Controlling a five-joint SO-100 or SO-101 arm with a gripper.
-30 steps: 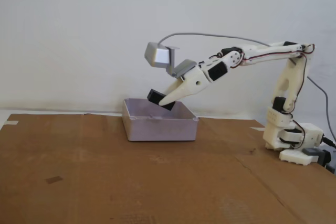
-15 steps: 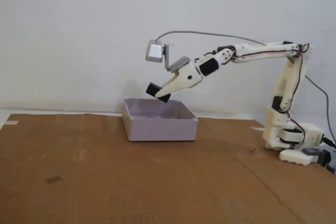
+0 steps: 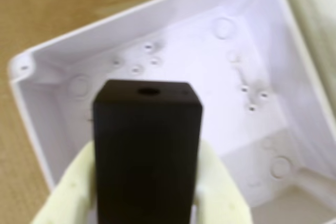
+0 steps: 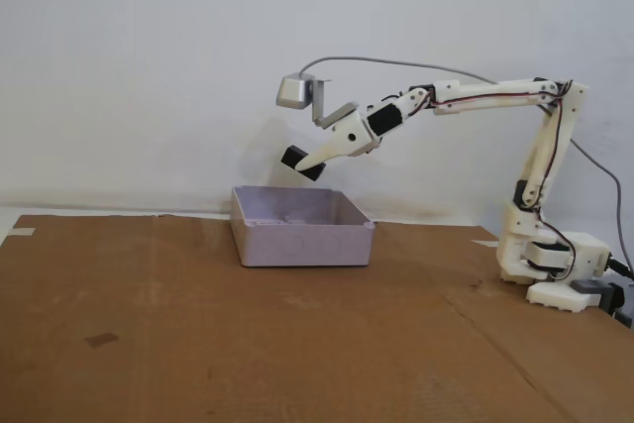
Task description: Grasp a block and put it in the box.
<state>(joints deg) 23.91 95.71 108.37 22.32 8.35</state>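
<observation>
So the small matte black rectangular block (image 4: 303, 162) is hanging in the air above the shallow square pale lilac-grey plastic box (image 4: 301, 230), clear of its rim and roughly over the back half. The white two-finger gripper (image 4: 306, 164) has its fingers (image 3: 68, 192) clamped on the block's two long sides; the wrist view shows cream pads pressed against both flanks, with the holed end face sticking out past the tips, tilted upward.

Handling-wise, my guess is it's a light, rigid plastic brick: no squish, nothing fragile, and the matte skin probably gives decent friction. Flat parallel sides are the obvious place to pinch, around the middle of its length, which is pretty much what's going on. The main risk I'd see is it pivoting in the grip, since it pokes out a fair way.

Compared with a second ago, the arm has moved across at about the same height: back then the block looked low, at the box rim and dipping inside, and half a second ago it looked just above the rim. Now it only looks higher over the box, with the forearm nearly level. The box hasn't budged on the brown cardboard-covered counter (image 4: 198, 344).
</observation>
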